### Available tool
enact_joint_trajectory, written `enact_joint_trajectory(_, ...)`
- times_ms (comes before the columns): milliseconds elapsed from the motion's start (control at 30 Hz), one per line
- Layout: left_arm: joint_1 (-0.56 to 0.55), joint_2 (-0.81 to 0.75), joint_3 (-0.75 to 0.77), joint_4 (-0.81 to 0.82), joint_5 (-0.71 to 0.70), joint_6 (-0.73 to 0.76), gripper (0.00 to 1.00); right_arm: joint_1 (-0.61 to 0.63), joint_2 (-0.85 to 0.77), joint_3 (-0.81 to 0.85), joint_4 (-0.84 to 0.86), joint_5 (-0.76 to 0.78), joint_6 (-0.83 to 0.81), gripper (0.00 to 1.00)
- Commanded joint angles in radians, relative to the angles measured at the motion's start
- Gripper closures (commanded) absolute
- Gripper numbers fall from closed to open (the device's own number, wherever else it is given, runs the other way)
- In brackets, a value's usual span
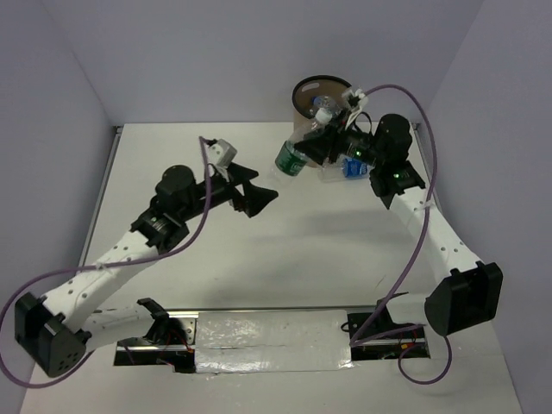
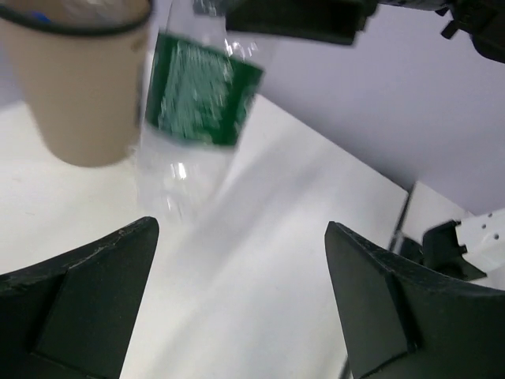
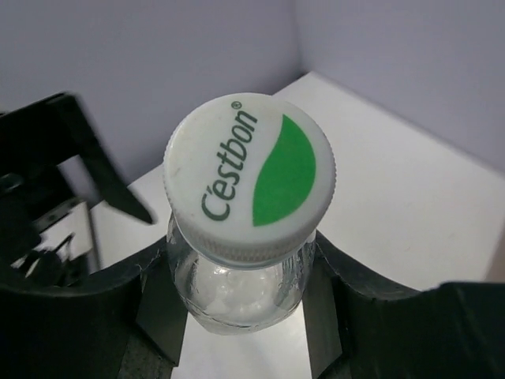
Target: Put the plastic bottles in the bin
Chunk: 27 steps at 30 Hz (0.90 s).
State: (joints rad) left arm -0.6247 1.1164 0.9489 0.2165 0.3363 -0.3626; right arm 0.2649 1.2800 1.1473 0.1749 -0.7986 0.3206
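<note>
My right gripper (image 1: 326, 136) is shut on the neck of the long clear bottle with the dark green label (image 1: 293, 159) and holds it tilted in the air, in front of the tan bin (image 1: 304, 102) at the back. In the right wrist view its white and green cap (image 3: 248, 185) stands just above the gripper (image 3: 241, 296). My left gripper (image 1: 261, 195) is open and empty, high above the table and to the left of the bottle. In the left wrist view the gripper (image 2: 241, 260) faces the bottle (image 2: 201, 95) and the bin (image 2: 79, 87). A blue-labelled bottle (image 1: 349, 168) lies on the table under the right arm.
The white table (image 1: 285, 259) is walled by pale purple panels at the back and sides. A foil-covered strip (image 1: 272, 341) lies at the near edge between the arm bases. Something blue shows inside the bin's rim (image 2: 38, 14).
</note>
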Motion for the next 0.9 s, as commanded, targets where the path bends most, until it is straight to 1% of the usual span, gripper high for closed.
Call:
enact_joint_trajectory(0, 0.025, -0.153, -0.034, -0.037, -0.085, 0.056, 0.01, -0.033, 0.057, 0.164, -0.011, 0.160, -0.153, 0.87)
enact_joint_trajectory(33, 0.031, -0.206, -0.073, -0.049, -0.117, 0.063, 0.01, -0.038, 0.103, 0.201, -0.008, 0.183, -0.161, 0.88)
enact_joint_trajectory(100, 0.033, -0.278, -0.111, -0.078, -0.147, 0.089, 0.00, -0.056, 0.162, 0.326, -0.014, 0.223, -0.155, 0.89)
enact_joint_trajectory(133, 0.034, -0.299, -0.143, -0.092, -0.157, 0.106, 0.01, -0.059, 0.226, 0.375, -0.021, 0.237, -0.152, 0.89)
enact_joint_trajectory(167, 0.036, -0.320, -0.157, -0.103, -0.163, 0.114, 0.00, -0.064, 0.257, 0.466, -0.020, 0.254, -0.146, 0.89)
enact_joint_trajectory(200, 0.037, -0.354, -0.182, -0.126, -0.180, 0.123, 0.01, -0.067, 0.321, 0.504, -0.002, 0.306, -0.149, 0.89)
enact_joint_trajectory(300, 0.037, -0.403, -0.199, -0.175, -0.187, 0.152, 0.01, -0.067, 0.419, 0.647, 0.028, 0.412, -0.163, 0.89)
enact_joint_trajectory(333, 0.039, -0.412, -0.205, -0.186, -0.194, 0.168, 0.01, -0.069, 0.486, 0.719, 0.037, 0.447, -0.178, 0.89)
enact_joint_trajectory(367, 0.039, -0.427, -0.209, -0.195, -0.195, 0.174, 0.01, -0.069, 0.519, 0.762, 0.032, 0.520, -0.186, 0.88)
enact_joint_trajectory(400, 0.039, -0.434, -0.211, -0.203, -0.200, 0.180, 0.01, -0.070, 0.556, 0.800, 0.022, 0.559, -0.193, 0.88)
enact_joint_trajectory(433, 0.040, -0.438, -0.220, -0.213, -0.206, 0.194, 0.01, -0.070, 0.623, 0.875, -0.003, 0.591, -0.215, 0.88)
enact_joint_trajectory(467, 0.040, -0.443, -0.223, -0.213, -0.207, 0.198, 0.01, -0.070, 0.649, 0.902, -0.008, 0.623, -0.225, 0.88)
enact_joint_trajectory(533, 0.042, -0.448, -0.226, -0.213, -0.210, 0.208, 0.01, -0.073, 0.711, 0.931, 0.000, 0.676, -0.259, 0.87)
enact_joint_trajectory(633, 0.042, -0.438, -0.223, -0.213, -0.195, 0.202, 0.01, -0.073, 0.742, 0.899, 0.034, 0.713, -0.311, 0.85)
enact_joint_trajectory(733, 0.042, -0.431, -0.223, -0.213, -0.187, 0.192, 0.01, -0.076, 0.731, 0.838, 0.061, 0.749, -0.376, 0.82)
enact_joint_trajectory(867, 0.043, -0.429, -0.223, -0.213, -0.187, 0.191, 0.01, -0.088, 0.687, 0.738, 0.083, 0.736, -0.414, 0.77)
